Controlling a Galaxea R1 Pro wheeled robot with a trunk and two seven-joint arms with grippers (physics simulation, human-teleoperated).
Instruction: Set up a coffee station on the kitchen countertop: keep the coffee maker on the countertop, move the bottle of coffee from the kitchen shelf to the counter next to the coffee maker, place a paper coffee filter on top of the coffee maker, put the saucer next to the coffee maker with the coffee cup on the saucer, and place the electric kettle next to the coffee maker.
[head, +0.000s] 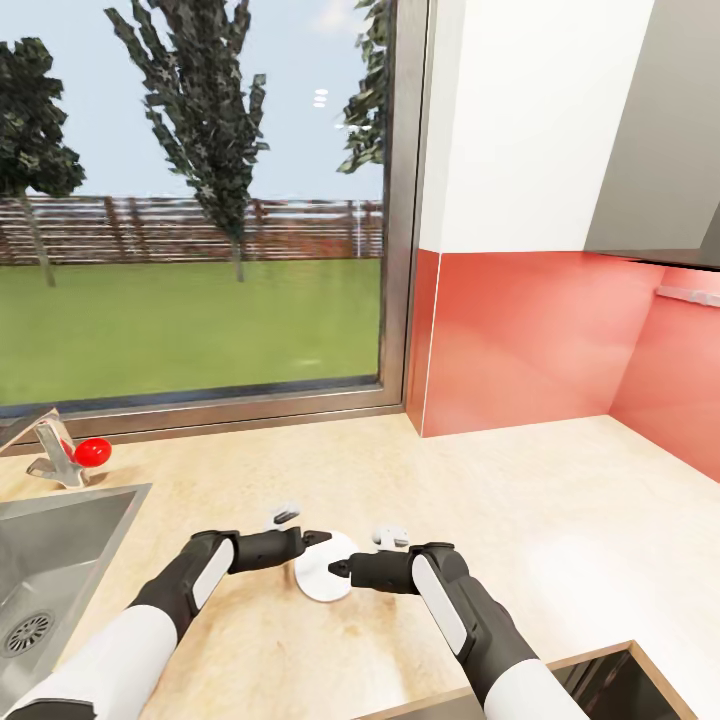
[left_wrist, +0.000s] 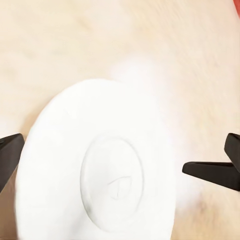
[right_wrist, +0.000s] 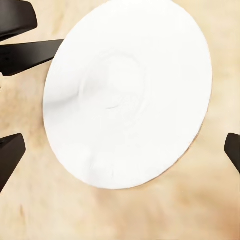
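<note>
We see the saucer (head: 325, 577) flat on the bench (head: 560, 500), left gripper (head: 318, 538) at 11 o'clock and right gripper (head: 338, 570) at 3 o'clock, both jaws open.

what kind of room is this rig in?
Most likely a home kitchen: light wood-grain countertop, stainless steel sink with a tap beside it, a coral-red backsplash, and a big window onto a lawn. A small white round saucer lies on the countertop.

Both end effectors (head: 322, 538) (head: 340, 567) open, tips facing.
</note>
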